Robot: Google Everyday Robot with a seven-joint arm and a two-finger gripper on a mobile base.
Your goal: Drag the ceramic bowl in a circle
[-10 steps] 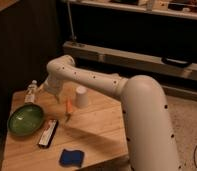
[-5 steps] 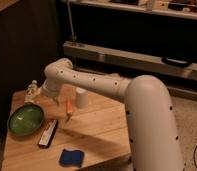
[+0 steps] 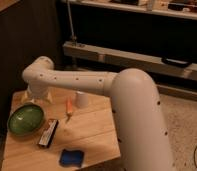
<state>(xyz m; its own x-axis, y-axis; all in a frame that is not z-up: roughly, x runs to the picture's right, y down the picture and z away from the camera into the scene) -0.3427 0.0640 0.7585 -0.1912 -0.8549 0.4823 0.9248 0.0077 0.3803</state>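
On the left of the wooden bench sits the ceramic bowl, glossy green, upright and with nothing in it, and just behind its far rim hangs the gripper, pointing down with its jaws spread apart and holding nothing. Just right of the bowl lies a flat black bar, with a blue sponge nearer the front edge. Further right come a small orange item, a white cup and the thick white arm.
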